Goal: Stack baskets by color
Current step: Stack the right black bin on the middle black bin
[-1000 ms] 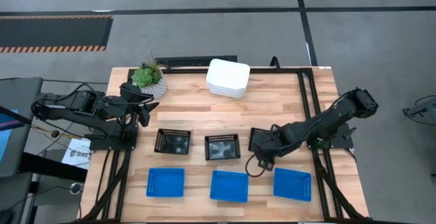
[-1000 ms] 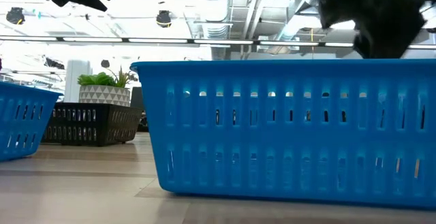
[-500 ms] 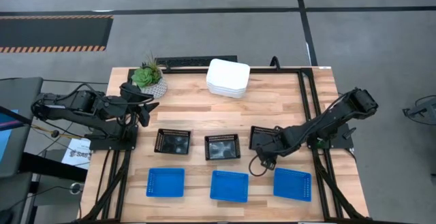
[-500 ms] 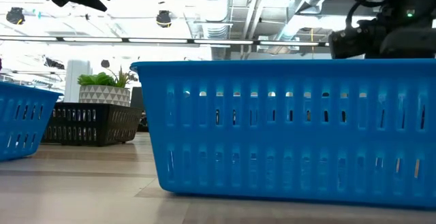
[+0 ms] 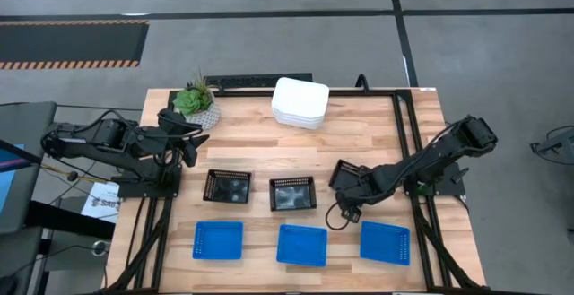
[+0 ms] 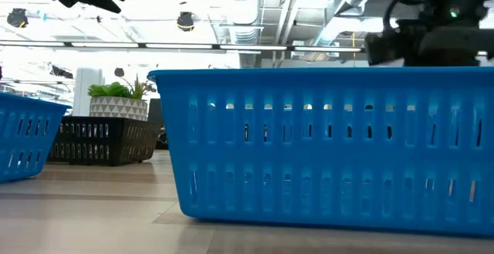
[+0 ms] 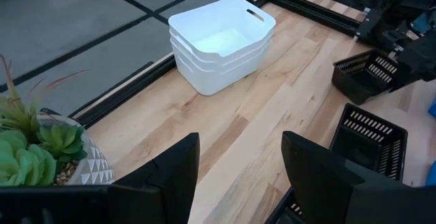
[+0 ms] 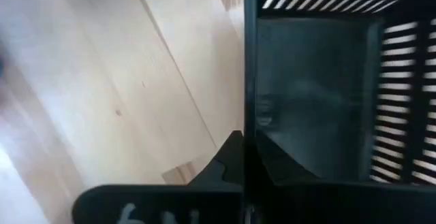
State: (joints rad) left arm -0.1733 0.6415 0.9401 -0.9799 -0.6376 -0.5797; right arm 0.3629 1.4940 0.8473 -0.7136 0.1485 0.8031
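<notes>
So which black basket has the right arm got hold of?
On the wooden table, the middle row holds three black baskets. It is the right-hand black basket, tilted off square, with the right tool shut on its wall; the other two sit flat and untouched.

Industrial lab: exposed ceiling ducts (image 6: 247, 7), hazard-striped floor mat (image 5: 72, 44).

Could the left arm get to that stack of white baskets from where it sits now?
Probably yes. The left tool hangs open near the potted plant, facing the white baskets across bare wood. Nothing lies between them, and the right arm is busy at a black basket far off.
</notes>
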